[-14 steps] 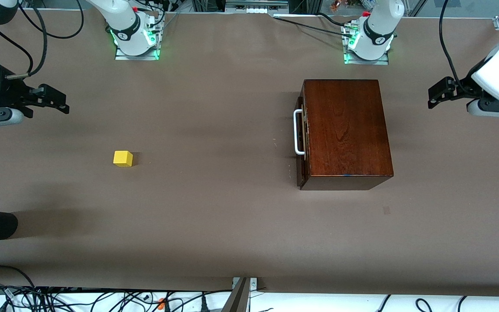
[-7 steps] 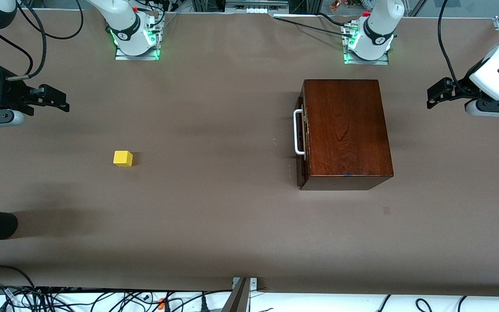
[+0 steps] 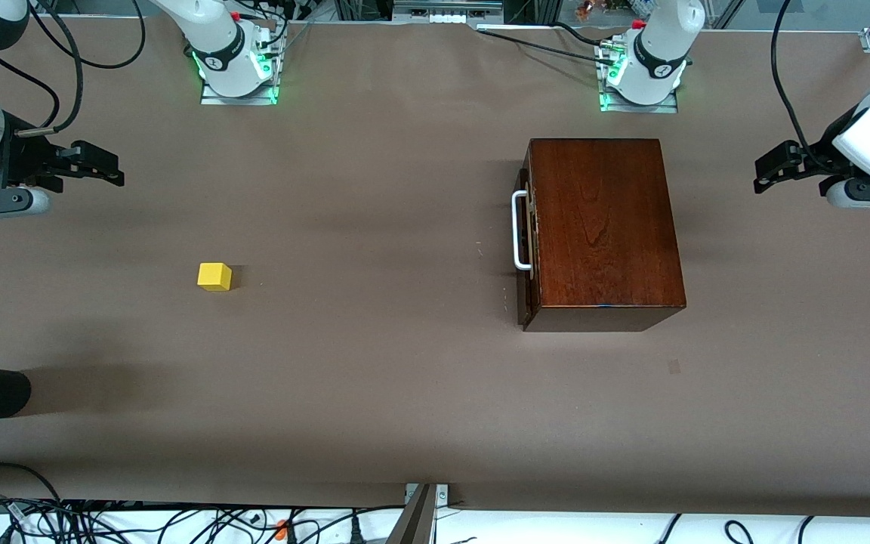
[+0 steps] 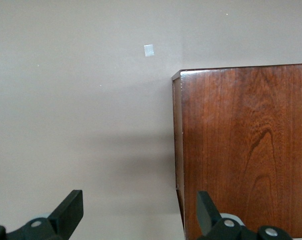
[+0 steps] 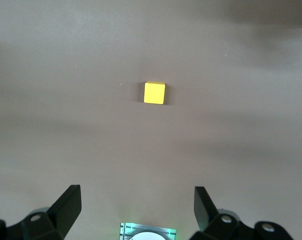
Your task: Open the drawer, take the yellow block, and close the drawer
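Already we find the yellow block [image 3: 214,276] out on the bare tabletop [image 3: 374,363] toward the right arm's end, while the drawer [image 3: 526,249] sits shut in its cabinet [image 3: 601,227], white handle [image 3: 518,230] facing the block. Our right gripper [image 3: 95,168] hangs over the tabletop's edge, its fingers [image 5: 66,205] spread wide and empty. Our left gripper [image 3: 775,165] hovers just past the cabinet at the left arm's end, fingers [image 4: 68,212] likewise apart, touching nothing. By our reckoning little is left to do; if the drawer needs seating, we should press squarely on its front rather than the handle.
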Available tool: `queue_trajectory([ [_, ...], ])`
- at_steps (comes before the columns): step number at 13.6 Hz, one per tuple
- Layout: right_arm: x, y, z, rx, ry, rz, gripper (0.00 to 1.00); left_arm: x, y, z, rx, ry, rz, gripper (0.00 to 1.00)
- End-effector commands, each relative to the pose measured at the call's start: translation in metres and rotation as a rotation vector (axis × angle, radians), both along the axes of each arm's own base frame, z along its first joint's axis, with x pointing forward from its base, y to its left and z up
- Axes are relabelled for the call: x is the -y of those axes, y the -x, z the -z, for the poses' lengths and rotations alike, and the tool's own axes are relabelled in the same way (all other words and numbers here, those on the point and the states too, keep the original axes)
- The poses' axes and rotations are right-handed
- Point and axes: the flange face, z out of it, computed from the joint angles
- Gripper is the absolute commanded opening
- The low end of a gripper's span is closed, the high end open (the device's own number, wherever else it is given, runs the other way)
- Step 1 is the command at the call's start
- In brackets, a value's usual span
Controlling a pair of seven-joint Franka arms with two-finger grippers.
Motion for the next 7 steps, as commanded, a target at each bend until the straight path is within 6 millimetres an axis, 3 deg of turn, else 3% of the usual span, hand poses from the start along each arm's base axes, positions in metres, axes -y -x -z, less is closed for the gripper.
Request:
queue_trajectory([
  [1,0.001,-0.003,-0.007,0.01,0.006,-0.003,1.0,0.008,0.001,-0.002,0.007,0.01,0.003,1.0],
  [7,-0.006,-0.018,-0.019,0.073,0.008,-0.009,1.0,0.0,0.001,-0.001,0.006,0.009,-0.01,1.0],
])
